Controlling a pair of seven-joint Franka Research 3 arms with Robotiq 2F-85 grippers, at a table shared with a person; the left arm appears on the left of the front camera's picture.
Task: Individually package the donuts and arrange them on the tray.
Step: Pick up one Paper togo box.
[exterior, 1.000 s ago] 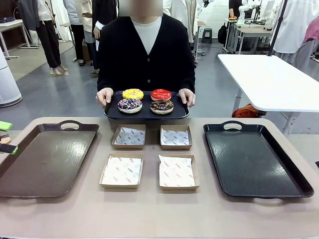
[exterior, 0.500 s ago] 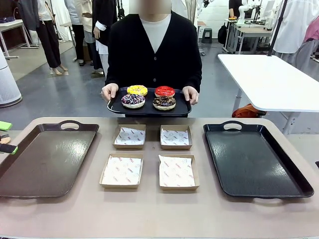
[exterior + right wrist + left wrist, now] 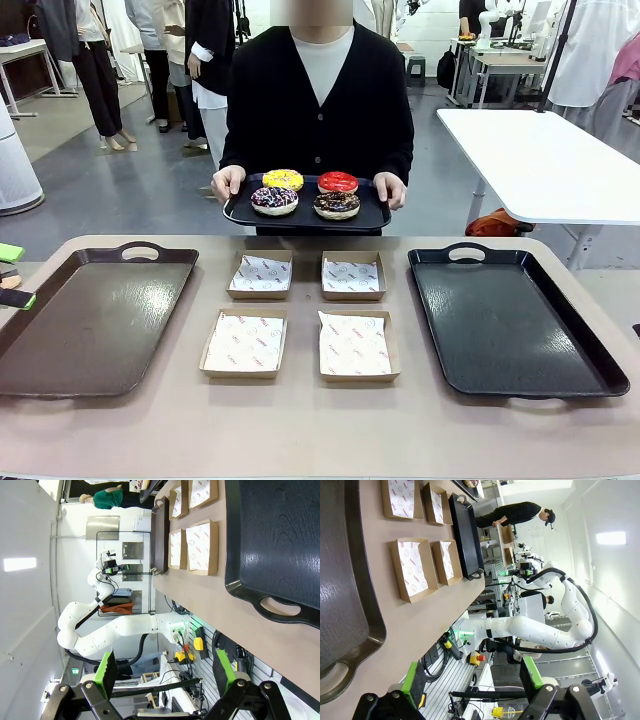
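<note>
- The donuts (image 3: 274, 199) ride a hand-held tray (image 3: 240, 214) beyond the boxes (image 3: 259, 275), centred; neither arm is nearer.
- On the boxes' near side, the left gripper (image 3: 471, 674) and right gripper (image 3: 165, 666) stand wide and empty.

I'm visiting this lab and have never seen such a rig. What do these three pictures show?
Two white robot arms share a tan table with a person in a black cardigan. The front picture comes from a fixed camera between the arms: the person holds a small dark tray carrying four ring donuts: yellow-iced, red-iced, dark-iced with sprinkles, chocolate-iced. On the table lie four shallow paper-lined cardboard boxes between a brown tray and a black tray. The sideways pictures come from cameras on each wrist; the green-padded left gripper and right gripper stand open, holding nothing.
</note>
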